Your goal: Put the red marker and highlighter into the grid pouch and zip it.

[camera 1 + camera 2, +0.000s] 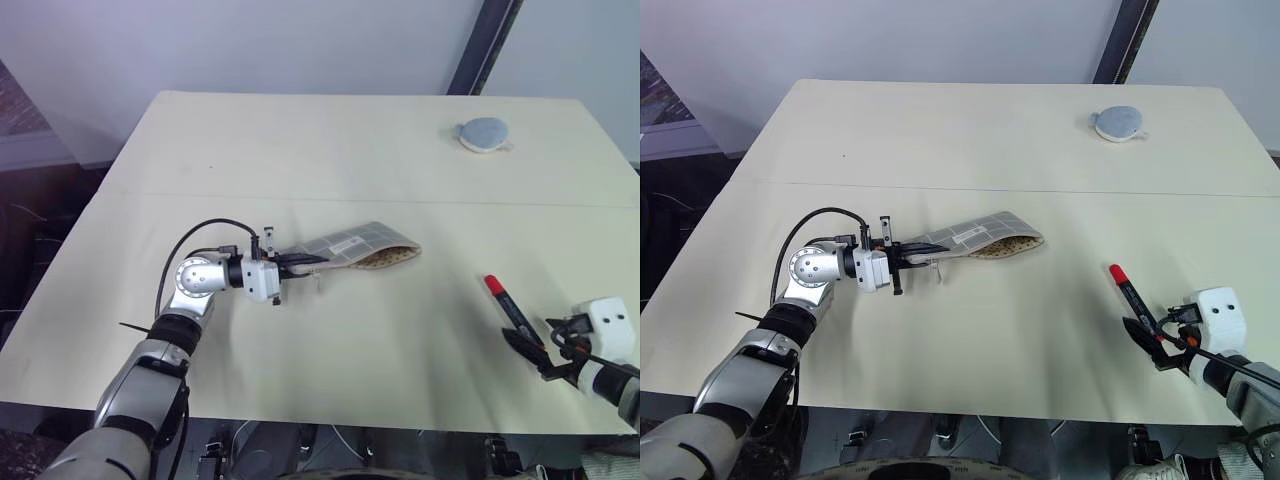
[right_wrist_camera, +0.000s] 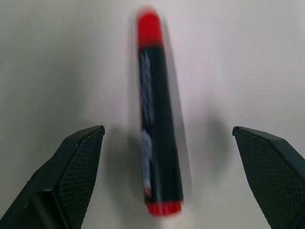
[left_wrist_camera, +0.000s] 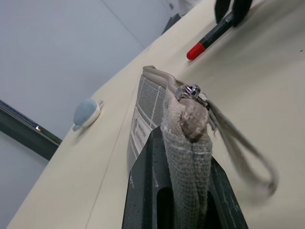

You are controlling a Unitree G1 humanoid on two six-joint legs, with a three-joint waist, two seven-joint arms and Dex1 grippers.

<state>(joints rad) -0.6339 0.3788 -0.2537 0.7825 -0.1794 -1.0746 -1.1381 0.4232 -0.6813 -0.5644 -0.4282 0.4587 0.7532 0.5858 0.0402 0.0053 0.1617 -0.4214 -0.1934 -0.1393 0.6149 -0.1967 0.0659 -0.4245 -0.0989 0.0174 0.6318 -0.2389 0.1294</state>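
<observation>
The left gripper had its fingers clenched on the zip end of the grid pouch at mid-bench. At four o'clock from it, the red marker lay on the bench between the right gripper's released, wide-spread fingers.

Bright, even light with soft shadows; the red marker looks blurred, perhaps motion smear, in the right wrist view.

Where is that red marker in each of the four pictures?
Left eye view: red marker lies on the table at lower right, just ahead of the right gripper.
Right eye view: lower right too.
Left wrist view: top, right of centre, beyond the pouch.
Right wrist view: centre, between the open fingers.
Shared landmark: the right gripper beside the marker.
</observation>
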